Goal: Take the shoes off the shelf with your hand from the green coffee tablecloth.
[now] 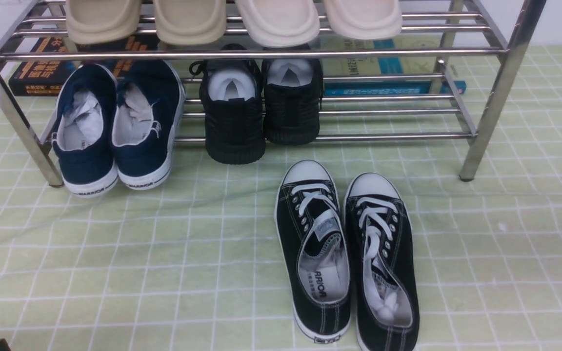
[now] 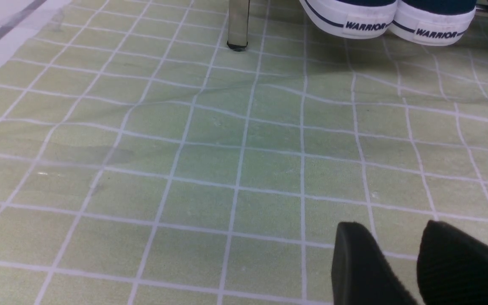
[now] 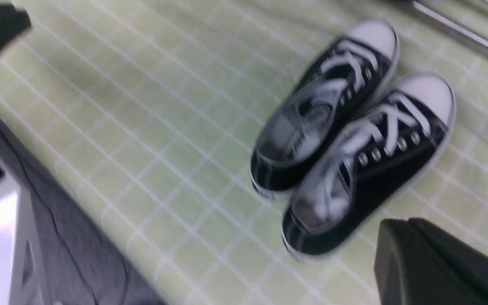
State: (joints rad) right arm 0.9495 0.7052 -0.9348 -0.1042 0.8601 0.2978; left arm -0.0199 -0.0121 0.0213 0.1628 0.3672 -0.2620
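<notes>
The right gripper, pressed together and empty, hangs over the cloth. The shoes lie to its left, apart from it, side by side on the cloth, toes toward the shelf. The left gripper, spread, looks farther.

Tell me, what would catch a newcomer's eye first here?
A pair of black canvas sneakers with white laces lies on the green checked cloth, just in front of a shiny steel shoe rack. Its lower tier holds a navy pair and an all-black pair; pale slippers sit on top.
</notes>
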